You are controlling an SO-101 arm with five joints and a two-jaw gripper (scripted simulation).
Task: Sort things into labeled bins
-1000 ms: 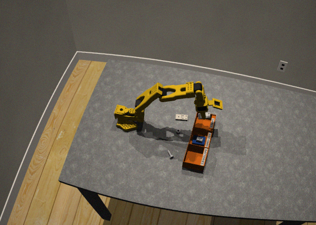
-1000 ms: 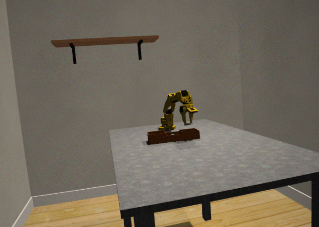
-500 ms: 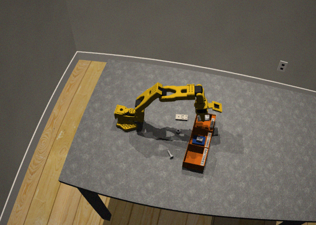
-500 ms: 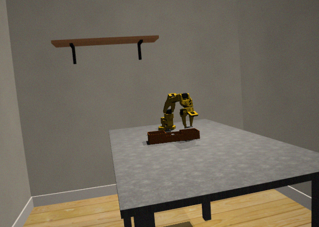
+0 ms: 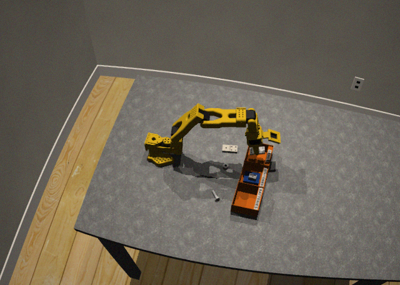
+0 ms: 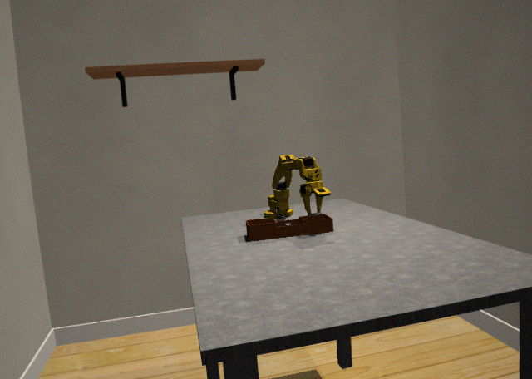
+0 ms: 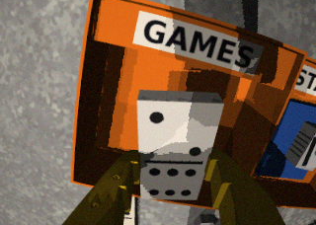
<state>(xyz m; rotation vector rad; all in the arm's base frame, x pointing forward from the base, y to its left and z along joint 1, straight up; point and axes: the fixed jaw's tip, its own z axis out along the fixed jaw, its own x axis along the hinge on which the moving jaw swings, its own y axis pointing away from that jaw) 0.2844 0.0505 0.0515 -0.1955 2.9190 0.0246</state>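
Note:
My gripper (image 7: 174,172) is shut on a white domino (image 7: 174,145) and holds it over the orange bin labelled GAMES (image 7: 192,90). In the top view the gripper (image 5: 257,146) hangs over the far end of the orange row of three bins (image 5: 253,182). The held domino (image 5: 260,150) shows just above that end bin. A second white domino (image 5: 230,148) lies on the table left of the bins. A blue item (image 5: 251,177) lies in the middle bin and also shows in the wrist view (image 7: 292,140). In the exterior view the gripper (image 6: 312,209) stands just above the bins (image 6: 288,228).
A small dark nut (image 5: 225,165) lies on the table between the arm's base (image 5: 159,149) and the bins. A grey bolt (image 5: 215,195) lies nearer the front. The near bin, labelled BATTERIES (image 5: 245,200), looks empty.

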